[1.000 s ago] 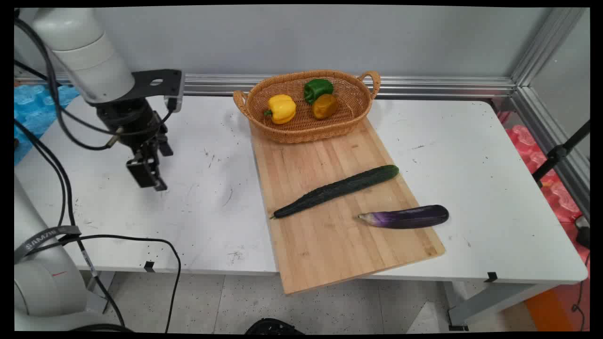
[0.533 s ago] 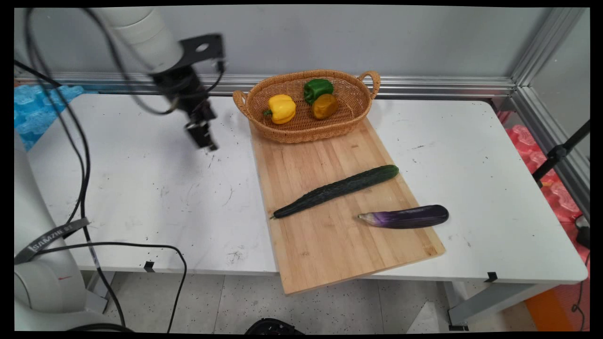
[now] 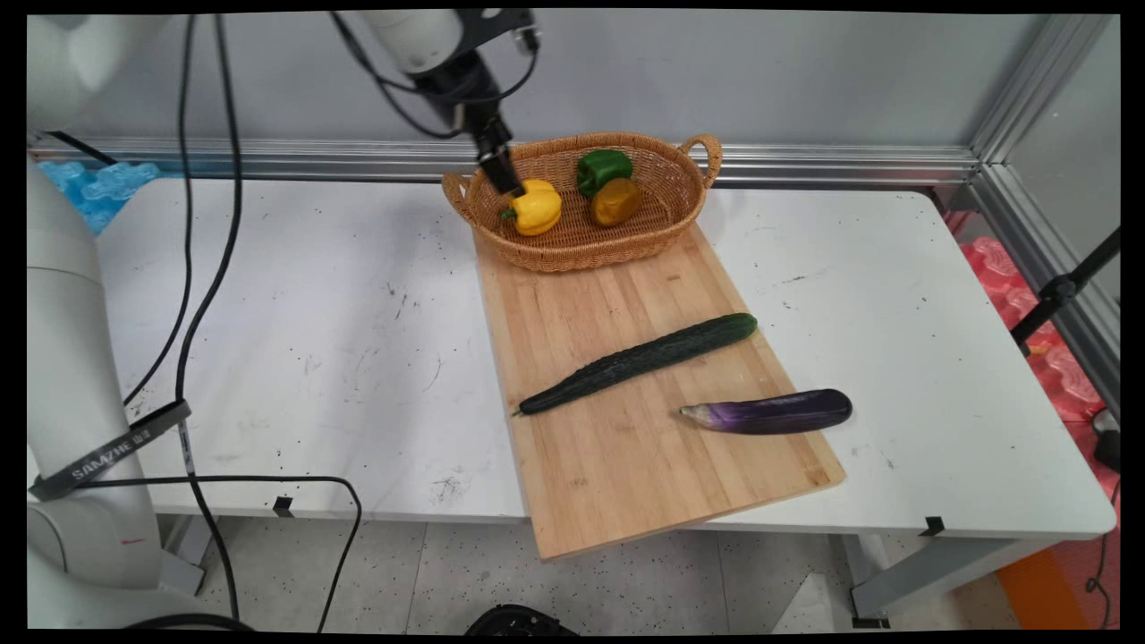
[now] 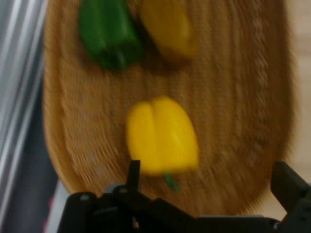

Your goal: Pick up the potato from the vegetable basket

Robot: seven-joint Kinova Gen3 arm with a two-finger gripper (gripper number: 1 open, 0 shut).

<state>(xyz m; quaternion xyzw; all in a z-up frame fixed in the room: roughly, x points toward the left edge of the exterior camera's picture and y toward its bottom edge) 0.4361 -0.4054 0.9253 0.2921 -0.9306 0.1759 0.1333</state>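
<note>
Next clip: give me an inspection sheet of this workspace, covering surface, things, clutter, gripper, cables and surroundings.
Surface: white table, scuffed with dark marks; a wooden cutting board lies on it, its near corner past the table's front edge.
Things: wicker basket at the board's far end holds a yellow bell pepper, a green bell pepper and an orange bell pepper. A cucumber lies diagonally on the board; an eggplant lies across its right edge.
Clutter: nothing seen.
Gripper: gripper open, above the basket, nearest the yellow bell pepper, holding nothing.
Cables: black cables hang from the arm over the table's left side.
Surroundings: grey wall, aluminium frame rails.
</note>
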